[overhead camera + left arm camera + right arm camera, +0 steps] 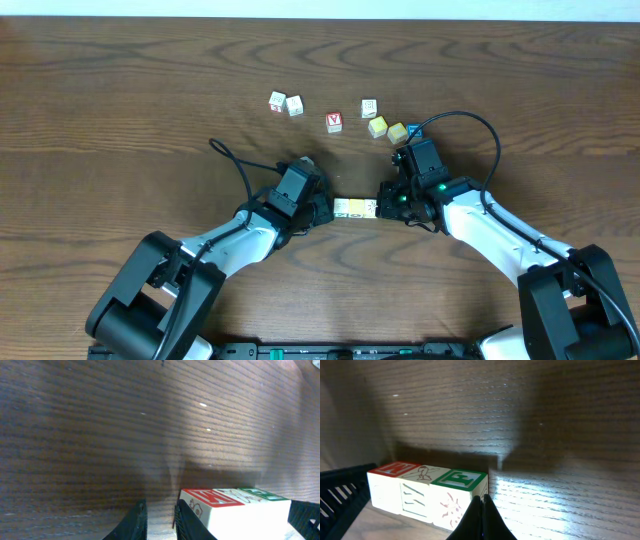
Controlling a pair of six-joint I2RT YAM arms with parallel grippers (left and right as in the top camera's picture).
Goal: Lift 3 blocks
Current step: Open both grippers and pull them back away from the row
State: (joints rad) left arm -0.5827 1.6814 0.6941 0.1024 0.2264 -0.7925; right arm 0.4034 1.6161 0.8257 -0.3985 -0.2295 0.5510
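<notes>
left gripper (159, 519): narrowly parted, empty | right gripper (481, 515): clenched, empty | risk: three-block row (427, 491), pinched endwise, buckles and drops if squeeze eases

3 blks (353, 208) | 1 tight row, sides touching | red-top blk (395, 468) > cream blk (422, 473) > green-top blk (460, 479)

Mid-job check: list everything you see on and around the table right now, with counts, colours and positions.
row blocks: 3, red-topped, cream, green-topped; end to end between the two grippers.
loose blocks: 7, mostly pale or yellowish, one red-lettered, one blue; scattered on the far side beyond the row.
table: 1, dark brown wood; under everything.
cables: 2, black; one looping off each arm.
left gripper: 1, black; at the row's red end, fingers a narrow gap apart.
right gripper: 1, black; shut, at the row's green end.
</notes>
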